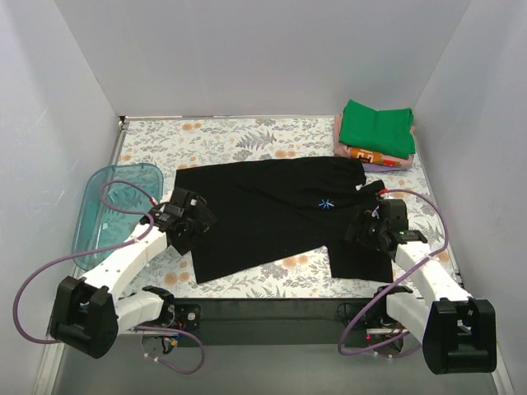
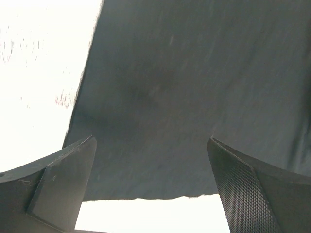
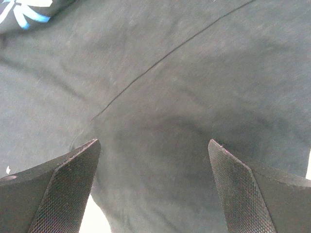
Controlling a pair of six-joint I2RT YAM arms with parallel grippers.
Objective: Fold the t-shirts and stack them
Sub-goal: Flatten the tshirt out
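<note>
A black t-shirt point(image 1: 272, 214) with a tiny blue chest mark point(image 1: 327, 204) lies spread flat across the middle of the table. My left gripper point(image 1: 191, 232) is open over its left hem; the left wrist view shows the black cloth point(image 2: 184, 97) and its edge between the wide-apart fingers point(image 2: 252, 189). My right gripper point(image 1: 366, 234) is open over the near right sleeve; the right wrist view shows the cloth point(image 3: 160, 126), a seam and the blue mark point(image 3: 22, 12). A stack of folded shirts stands at the back right, green point(image 1: 377, 127) on top, orange-patterned point(image 1: 370, 155) below.
A translucent teal plastic tray point(image 1: 115, 206) lies at the left, beside my left arm. The table has a floral cover point(image 1: 214, 136) and white walls on three sides. Purple cables loop off both arms.
</note>
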